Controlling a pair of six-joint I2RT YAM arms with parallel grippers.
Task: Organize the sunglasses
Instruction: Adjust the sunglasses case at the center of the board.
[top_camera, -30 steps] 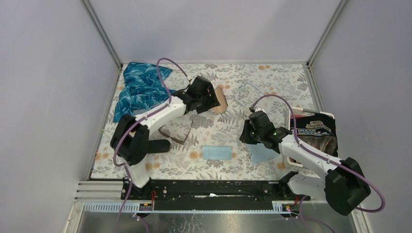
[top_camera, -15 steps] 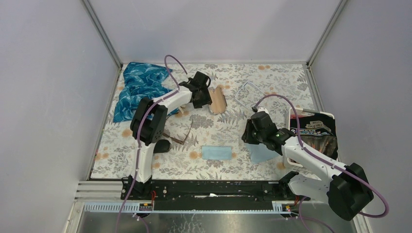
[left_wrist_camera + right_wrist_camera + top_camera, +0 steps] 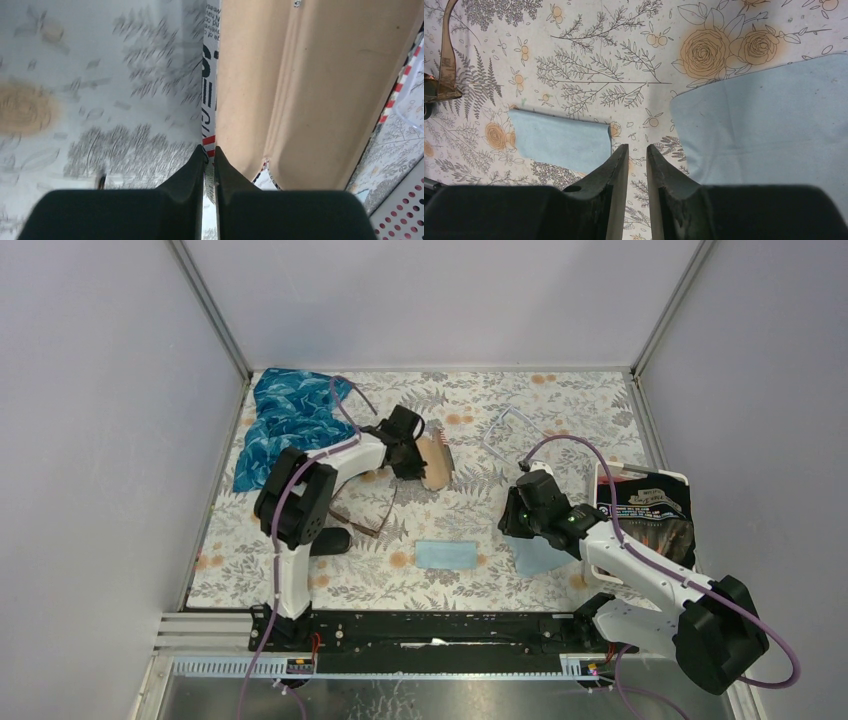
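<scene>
Top external view: the sunglasses (image 3: 362, 517) lie untouched on the floral tablecloth (image 3: 560, 400), just beside the black oval case (image 3: 331, 540). The left gripper (image 3: 415, 460) is farther back at an open tan-lined glasses case (image 3: 440, 465). Left wrist view: its jaws are pinched nearly together on that case's printed edge. Right wrist view: the right gripper (image 3: 637, 150) hovers narrowly ajar and empty between two pale blue cloths (image 3: 559, 140), with the sunglasses at the upper left corner. The pair looks light, slick and easily bent. The bridge or a hinge corner, off the lenses, is probably the safest hold.
</scene>
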